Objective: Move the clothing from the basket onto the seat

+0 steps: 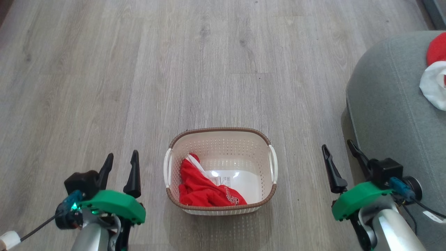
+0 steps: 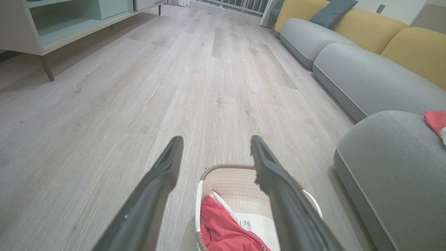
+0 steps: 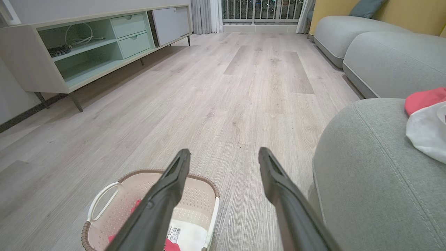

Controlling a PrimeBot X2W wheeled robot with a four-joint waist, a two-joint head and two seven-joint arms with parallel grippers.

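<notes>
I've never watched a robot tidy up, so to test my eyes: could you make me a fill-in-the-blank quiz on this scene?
The small oval cream plastic basket has a woven-look rim coloured ____.
The soft red garment inside lies toward the robot's ____ side.
The left pincer and right pincer both stand ____.
On the large grey-green fabric seat lies another garment, red and ____.
Missing: brown; left; open; white.
</notes>
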